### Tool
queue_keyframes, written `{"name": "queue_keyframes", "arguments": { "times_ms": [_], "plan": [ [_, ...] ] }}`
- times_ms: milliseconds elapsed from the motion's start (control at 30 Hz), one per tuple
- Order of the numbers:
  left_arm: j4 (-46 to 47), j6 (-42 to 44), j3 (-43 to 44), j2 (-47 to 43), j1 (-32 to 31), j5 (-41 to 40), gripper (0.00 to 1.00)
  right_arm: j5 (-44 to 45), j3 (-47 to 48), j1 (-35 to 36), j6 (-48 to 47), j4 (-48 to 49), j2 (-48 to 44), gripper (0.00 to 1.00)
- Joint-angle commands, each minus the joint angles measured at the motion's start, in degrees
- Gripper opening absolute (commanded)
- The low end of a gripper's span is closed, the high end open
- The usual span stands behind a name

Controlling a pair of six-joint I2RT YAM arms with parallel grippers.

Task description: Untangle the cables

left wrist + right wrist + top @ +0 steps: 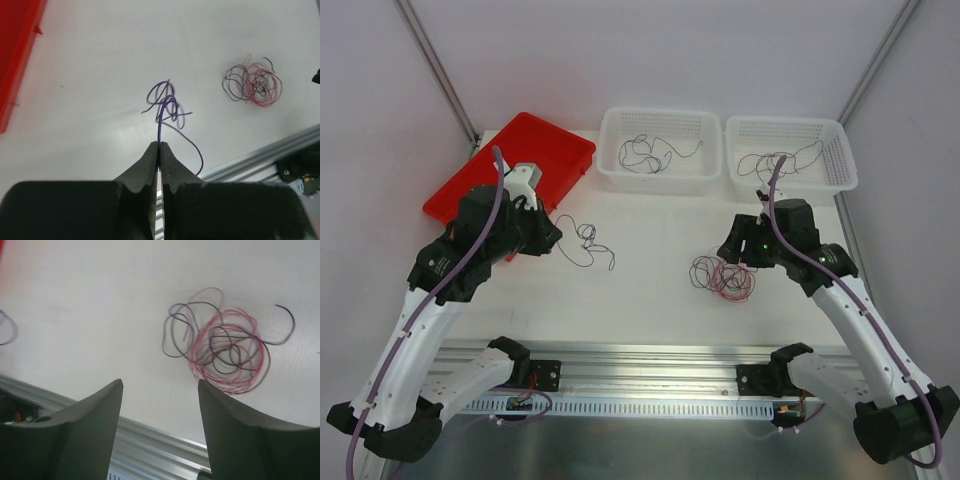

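One cable [648, 153] lies in each basket [662, 182] at the table's [650, 300] far edge; your left gripper [160, 148] pinches a purple cable [167, 102], right gripper [160, 385] spread beside the unsorted tangle [225, 352]

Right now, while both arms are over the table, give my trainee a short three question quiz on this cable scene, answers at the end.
1. True or false: the left tool is shut on a purple cable.
2. Pick one. The right tool is: A) shut on a cable; B) open and empty, the red and dark tangle lying ahead of it; C) gripping a tray.
3. Short answer: what lies in the left white basket?
Key: 1 true. 2 B. 3 loose dark cables.
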Motion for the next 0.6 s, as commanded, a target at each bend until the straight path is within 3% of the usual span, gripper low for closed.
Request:
{"name": "queue_keyframes", "arguments": {
  "times_ms": [0,233,567],
  "plan": [
    [6.40,0.78,-1.17,1.50,0.39,13.92,0.00,-5.42,2.58,2.70,-0.90,4.17,-3.99,0.66],
    [11.86,-1.94,-3.54,3.70,0.04,22.02,0.00,-11.13,0.47,12.97,2.71,16.47,-3.22,0.66],
    [13.97,-3.44,-4.24,6.07,-4.70,23.53,0.00,-13.16,3.72,22.48,-0.89,31.06,5.12,0.65]
  ]
}}
